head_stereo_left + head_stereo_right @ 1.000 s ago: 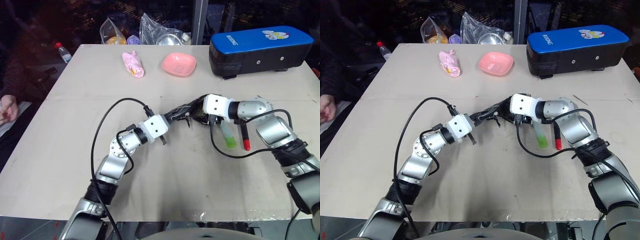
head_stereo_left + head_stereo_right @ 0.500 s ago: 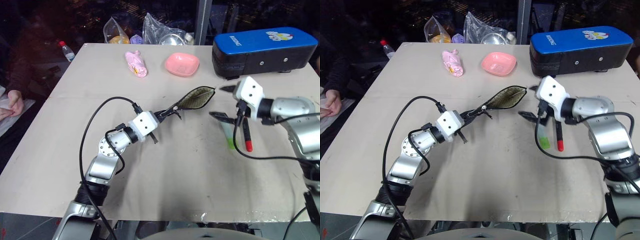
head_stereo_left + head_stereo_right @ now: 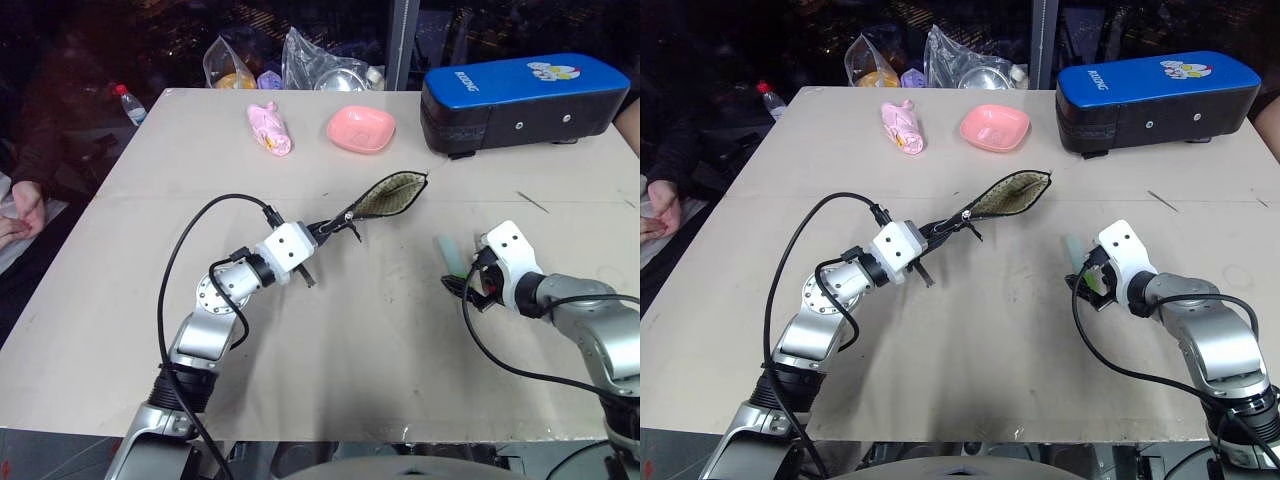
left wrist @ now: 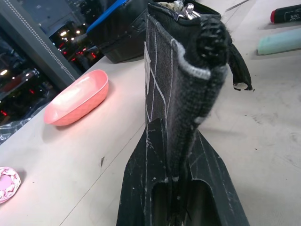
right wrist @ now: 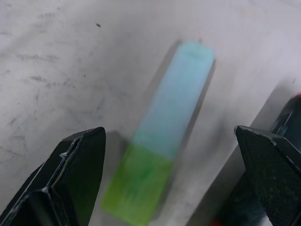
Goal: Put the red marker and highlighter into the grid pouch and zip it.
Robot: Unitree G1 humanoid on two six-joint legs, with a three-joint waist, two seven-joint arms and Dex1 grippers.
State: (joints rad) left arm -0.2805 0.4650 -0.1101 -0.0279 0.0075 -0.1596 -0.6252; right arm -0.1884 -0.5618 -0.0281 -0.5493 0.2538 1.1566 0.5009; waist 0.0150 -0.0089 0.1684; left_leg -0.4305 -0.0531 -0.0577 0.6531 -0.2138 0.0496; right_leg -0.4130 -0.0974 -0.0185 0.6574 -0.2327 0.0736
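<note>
The grid pouch is held up above mid-table, its mouth open and the light lining showing. My left gripper is shut on the pouch's near end; in the left wrist view its fingers pinch the fabric. To the right, the mint highlighter with its green end lies flat on the table. My right gripper hangs open just above it, one finger on each side. The red marker lies just to the right of the highlighter and is mostly hidden behind the right gripper in the eye views.
A blue-topped black case stands at the back right, with a pink dish and a pink toy to its left. Plastic bags and a bottle sit at the far edge. A person's hand rests at the left.
My right gripper left the pouch's mouth, opened wide, swung right and came down over the highlighter. The left gripper kept its grip on the pouch.
</note>
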